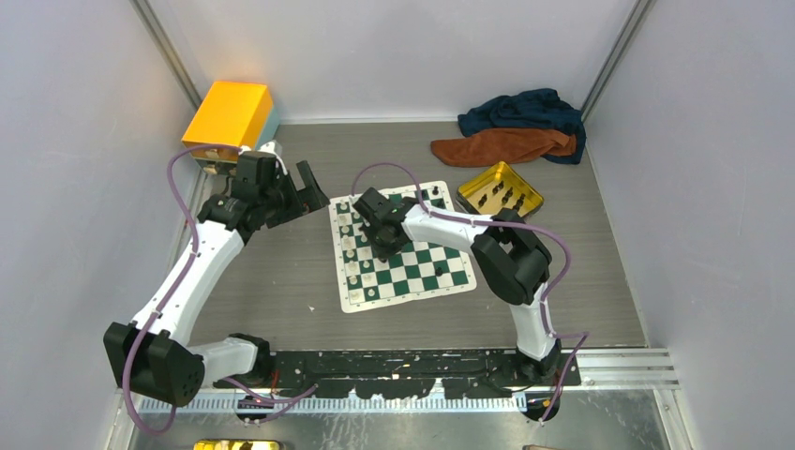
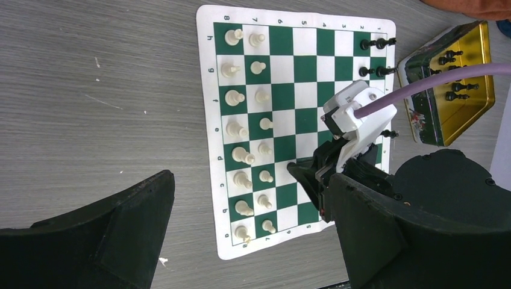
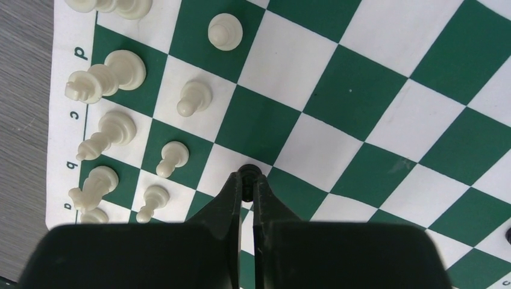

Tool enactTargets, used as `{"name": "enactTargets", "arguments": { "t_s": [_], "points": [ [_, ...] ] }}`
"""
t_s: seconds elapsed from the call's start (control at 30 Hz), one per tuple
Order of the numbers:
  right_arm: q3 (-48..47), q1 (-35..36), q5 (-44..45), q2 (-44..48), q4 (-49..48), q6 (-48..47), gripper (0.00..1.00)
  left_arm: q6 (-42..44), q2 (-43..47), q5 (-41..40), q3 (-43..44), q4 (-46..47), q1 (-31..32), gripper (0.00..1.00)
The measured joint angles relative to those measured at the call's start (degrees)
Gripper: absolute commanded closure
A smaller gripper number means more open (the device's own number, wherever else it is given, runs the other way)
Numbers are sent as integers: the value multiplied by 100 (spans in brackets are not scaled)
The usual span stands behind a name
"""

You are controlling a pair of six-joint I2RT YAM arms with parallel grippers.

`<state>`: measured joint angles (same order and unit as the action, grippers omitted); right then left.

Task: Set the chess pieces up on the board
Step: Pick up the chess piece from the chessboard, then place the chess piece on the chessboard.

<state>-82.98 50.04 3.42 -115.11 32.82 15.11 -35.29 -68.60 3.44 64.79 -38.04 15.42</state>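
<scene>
Right gripper (image 3: 247, 174) hangs low over the board (image 1: 427, 267), just right of the two white rows. Fingers are pressed almost together, only a slit between them. There's a small dark nub at the tips. Can't tell if that's a black piece pinched or just the pads. Nothing cream is in the grip.

Left gripper (image 1: 302, 192) is spread wide and empty, over bare table (image 1: 281, 281) off the board's far left corner. It looks parked there to stay out of the right arm's way, and its camera takes in the whole board.

White pieces (image 2: 243, 155): sixteen, filling the two columns along the board's left edge, so that side looks done. Black pieces (image 2: 379, 43): a few on the far right corner squares and two further along the right side. The rest lie in the gold tin (image 2: 425, 108), just off the far right corner. The tin is on the right arm's side, so fetching is probably that arm's job. Most of the black side is not yet set.

Writing:
- The board border has numbers along the far edge, 8 down to 2 legible, and letters along the left edge.
- d, c and b read clearly in the right wrist view.
- White stands on the columns marked 8 and 7, which is normally black's end. Worth flagging.
- The tin's side wall carries a print, not readable.
- No brand is legible on the arms.
</scene>
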Motion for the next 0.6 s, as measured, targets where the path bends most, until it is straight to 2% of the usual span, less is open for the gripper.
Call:
{"name": "enactTargets", "arguments": {
  "t_s": [0.37, 0.6],
  "points": [
    [-201, -140, 424, 459, 391, 4, 99, 2, 0, -46, 2, -2, 0, 0],
    [-321, -710, 673, 767, 544, 61, 99, 7, -2, -44, 55, -2, 0, 0]
  ]
}}
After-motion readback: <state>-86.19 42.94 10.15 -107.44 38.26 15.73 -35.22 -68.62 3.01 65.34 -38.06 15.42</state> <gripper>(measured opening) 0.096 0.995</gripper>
